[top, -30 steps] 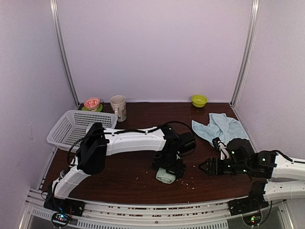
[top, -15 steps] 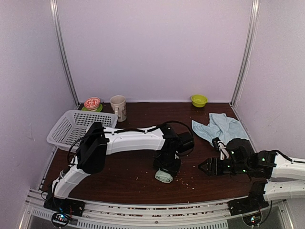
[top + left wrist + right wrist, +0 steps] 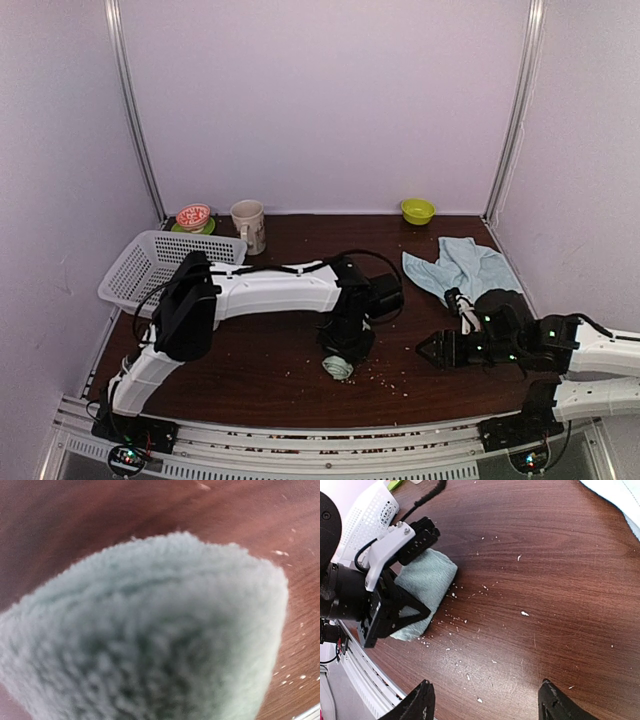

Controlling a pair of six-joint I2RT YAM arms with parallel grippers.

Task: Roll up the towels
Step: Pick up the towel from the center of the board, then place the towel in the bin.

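Since the earlier frame the left gripper has closed, pinching the rolled mint-green cloth towel at near centre. The right gripper stands spread; the unrolled light-blue cloth towel lies far right, nearer that arm.

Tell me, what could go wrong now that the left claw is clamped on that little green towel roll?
The left claw squeezes the mint towel roll, which is only soft cloth; if lifted, its layers might slip and unroll. The roll lies near the front edge of the table, so a nudge could push it off. White crumbs are scattered around it and may cling to the cloth.
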